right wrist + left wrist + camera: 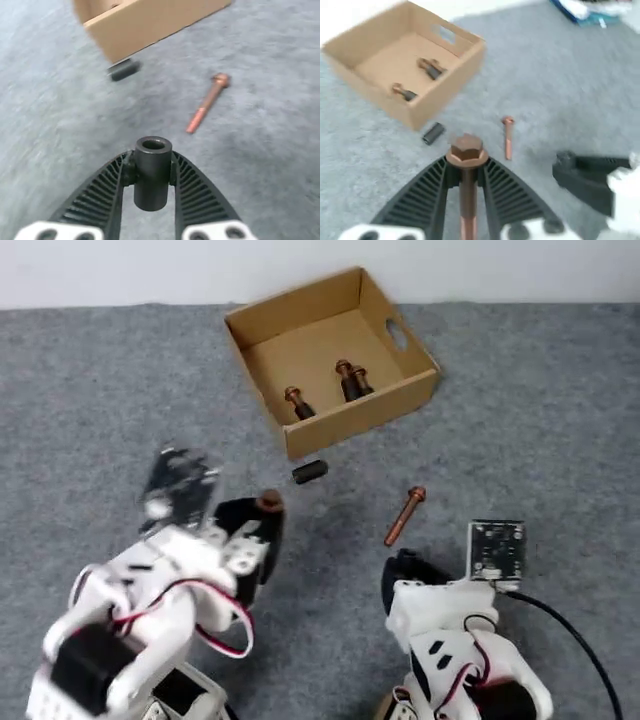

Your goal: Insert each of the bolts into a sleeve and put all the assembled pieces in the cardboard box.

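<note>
My left gripper (467, 169) is shut on a copper bolt (467, 150), held upright with its hex head above the fingers; in the high view this gripper (262, 527) hangs left of centre. My right gripper (151, 162) is shut on a black sleeve (152, 172) whose open bore faces up, and it sits low at the centre right (402, 576). A second copper bolt (405, 516) lies loose on the carpet between the arms. A second black sleeve (310, 472) lies just in front of the cardboard box (355, 415). Three assembled pieces (298, 403) (350, 380) lie inside the box.
Grey carpet (540, 440) covers the table, with open room on both sides of the box. The box stands at the back centre, against a white wall. In the left wrist view the right arm's black finger (585, 175) shows off to the side.
</note>
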